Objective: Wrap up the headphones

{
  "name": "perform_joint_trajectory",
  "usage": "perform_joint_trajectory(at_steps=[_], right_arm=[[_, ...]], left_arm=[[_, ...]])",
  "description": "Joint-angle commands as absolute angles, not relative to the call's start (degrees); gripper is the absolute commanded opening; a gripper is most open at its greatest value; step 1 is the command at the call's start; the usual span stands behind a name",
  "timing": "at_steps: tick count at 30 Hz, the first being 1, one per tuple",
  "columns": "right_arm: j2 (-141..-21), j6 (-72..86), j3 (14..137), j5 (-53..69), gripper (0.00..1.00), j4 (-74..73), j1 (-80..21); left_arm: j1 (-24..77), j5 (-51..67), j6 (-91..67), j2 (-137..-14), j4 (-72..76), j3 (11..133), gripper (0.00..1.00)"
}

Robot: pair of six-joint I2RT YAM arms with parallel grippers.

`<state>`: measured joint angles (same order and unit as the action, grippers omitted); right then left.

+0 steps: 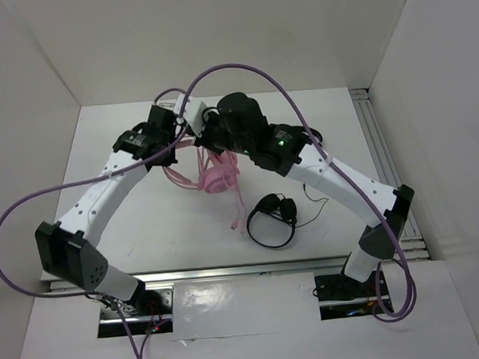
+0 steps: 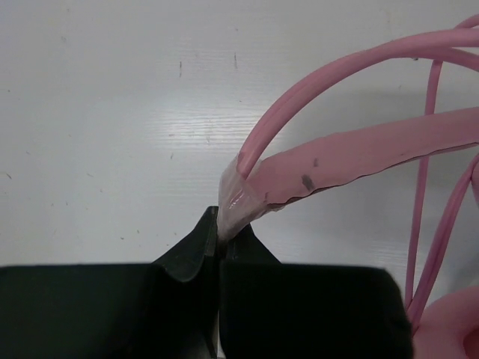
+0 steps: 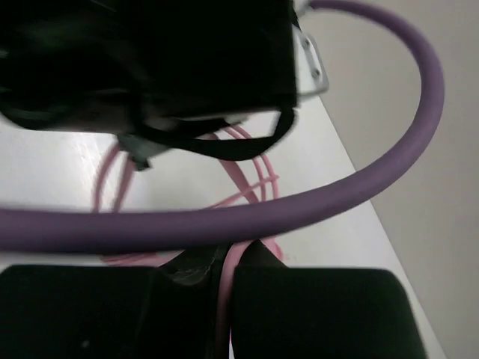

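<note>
The pink headphones [image 1: 217, 177] are held up over the middle of the white table, partly under both wrists. My left gripper [image 1: 186, 138] is shut on them. In the left wrist view its jaws [image 2: 222, 228] pinch the end of the padded headband [image 2: 359, 153], where the wire hoop [image 2: 314, 82] meets it, and an ear cup [image 2: 449, 329] shows at the lower right. My right gripper [image 1: 211, 140] sits close beside the left one. In the right wrist view it [image 3: 230, 258] is shut on the thin pink cable [image 3: 251, 176], which loops over the table beyond. The cable's plug end [image 1: 234, 223] trails toward the front.
A smaller black headset [image 1: 273, 218] with a thin black cord lies right of the pink plug. A thick purple arm cable [image 3: 314, 202] crosses the right wrist view, and the left arm's black wrist [image 3: 150, 60] fills its top. White walls enclose the table.
</note>
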<state>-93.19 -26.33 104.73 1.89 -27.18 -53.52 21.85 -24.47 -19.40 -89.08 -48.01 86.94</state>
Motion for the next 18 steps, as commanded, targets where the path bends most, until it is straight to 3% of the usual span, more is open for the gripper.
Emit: perform_joint_trajectory(at_steps=[1,5,13,18], right_arm=[[-92.29,-34.71,110.21,-10.89,0.00,-24.18,-54.23],[-92.29,-36.47,110.21,-16.77,0.00,-20.93,-54.23],[-91.67,-37.00,110.30,-21.01,0.01,-11.79,-53.53],[-91.14,-37.00,110.91,-25.22,0.02,-5.45,-53.53]], left_arm=[[24.78,-28.56,-16.79,-80.36,-43.68,82.37,0.00],[27.68,-33.91,-17.49,-74.29,-45.08,77.97,0.00],[33.92,-28.92,-14.34,-66.89,-50.88,78.04,0.00],[37.52,-33.39,-13.18,-66.88,-52.73,76.47,0.00]])
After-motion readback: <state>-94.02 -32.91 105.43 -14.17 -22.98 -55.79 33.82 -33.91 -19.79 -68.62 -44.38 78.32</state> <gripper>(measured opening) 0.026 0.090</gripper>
